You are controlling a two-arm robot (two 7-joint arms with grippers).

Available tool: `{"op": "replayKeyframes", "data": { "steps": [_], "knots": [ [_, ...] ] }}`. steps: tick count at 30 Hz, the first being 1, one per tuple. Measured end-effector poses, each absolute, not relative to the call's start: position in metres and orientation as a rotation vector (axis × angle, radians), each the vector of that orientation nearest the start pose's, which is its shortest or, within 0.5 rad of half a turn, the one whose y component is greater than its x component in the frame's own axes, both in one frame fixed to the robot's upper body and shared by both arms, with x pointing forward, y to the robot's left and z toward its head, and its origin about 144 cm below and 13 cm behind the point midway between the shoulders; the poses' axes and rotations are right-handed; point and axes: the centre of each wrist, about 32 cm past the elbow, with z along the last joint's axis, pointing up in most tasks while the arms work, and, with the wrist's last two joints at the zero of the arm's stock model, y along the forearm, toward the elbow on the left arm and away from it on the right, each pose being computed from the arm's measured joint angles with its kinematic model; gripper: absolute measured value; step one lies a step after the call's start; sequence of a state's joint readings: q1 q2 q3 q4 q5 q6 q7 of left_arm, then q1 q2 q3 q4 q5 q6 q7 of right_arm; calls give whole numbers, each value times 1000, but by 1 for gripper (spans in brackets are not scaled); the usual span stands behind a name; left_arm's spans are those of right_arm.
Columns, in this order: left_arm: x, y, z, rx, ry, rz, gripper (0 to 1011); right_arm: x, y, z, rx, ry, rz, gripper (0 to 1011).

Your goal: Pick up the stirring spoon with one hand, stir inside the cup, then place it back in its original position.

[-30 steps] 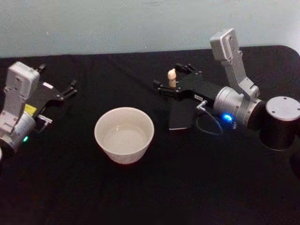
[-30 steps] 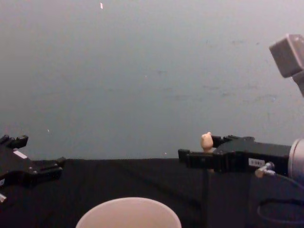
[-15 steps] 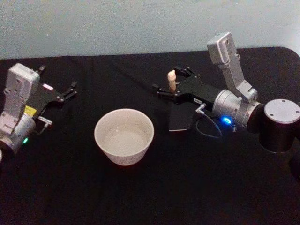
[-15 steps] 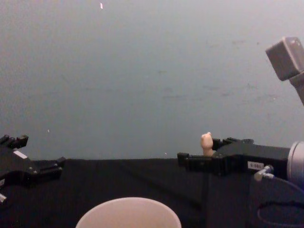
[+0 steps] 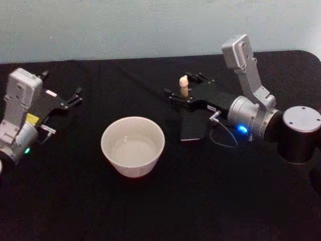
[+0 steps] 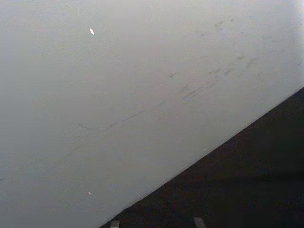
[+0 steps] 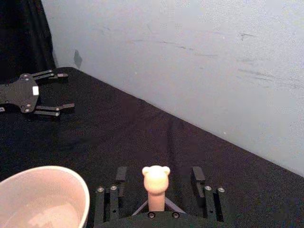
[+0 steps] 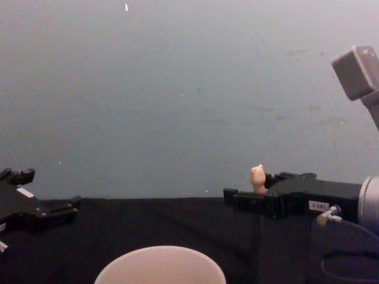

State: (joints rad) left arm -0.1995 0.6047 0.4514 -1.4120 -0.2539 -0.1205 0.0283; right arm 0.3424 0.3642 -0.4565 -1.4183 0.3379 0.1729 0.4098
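Observation:
The stirring spoon's [image 5: 184, 84] peach handle stands upright, its knobbed tip [image 7: 156, 178] showing between the fingers of my right gripper [image 5: 179, 85]. That gripper is open, with a gap on each side of the handle. The spoon's stem and bowl are hidden below the gripper. The dark holder [image 5: 193, 129] shows beneath the gripper's body. The pale round cup [image 5: 133, 144] stands left of the holder, nearer to me, with nothing in it. In the chest view the handle tip [image 8: 257, 177] rises just above the right gripper [image 8: 246, 198]. My left gripper [image 5: 67, 99] rests open at the far left.
A black cloth [image 5: 165, 201] covers the table, and a pale wall runs along its far edge. The right arm's grey links and a black cable [image 5: 223, 138] lie to the right of the holder. The cup's rim [image 8: 160, 266] shows at the middle of the chest view's bottom edge.
The right arm has shifted only slightly while its gripper stays around the spoon handle. The cup and the left arm have not moved.

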Motion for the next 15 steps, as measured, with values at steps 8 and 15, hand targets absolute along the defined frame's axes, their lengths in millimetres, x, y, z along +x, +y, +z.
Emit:
{"op": "replayKeyframes", "data": {
  "steps": [8,15],
  "knots": [
    [489,310,1140,304,-285,1248,1001,530,-218,1183,-204,25,-810,651],
    [489,310,1140,304,-285,1248,1001,530,-218,1183,-204,26,-811,449]
  ]
}}
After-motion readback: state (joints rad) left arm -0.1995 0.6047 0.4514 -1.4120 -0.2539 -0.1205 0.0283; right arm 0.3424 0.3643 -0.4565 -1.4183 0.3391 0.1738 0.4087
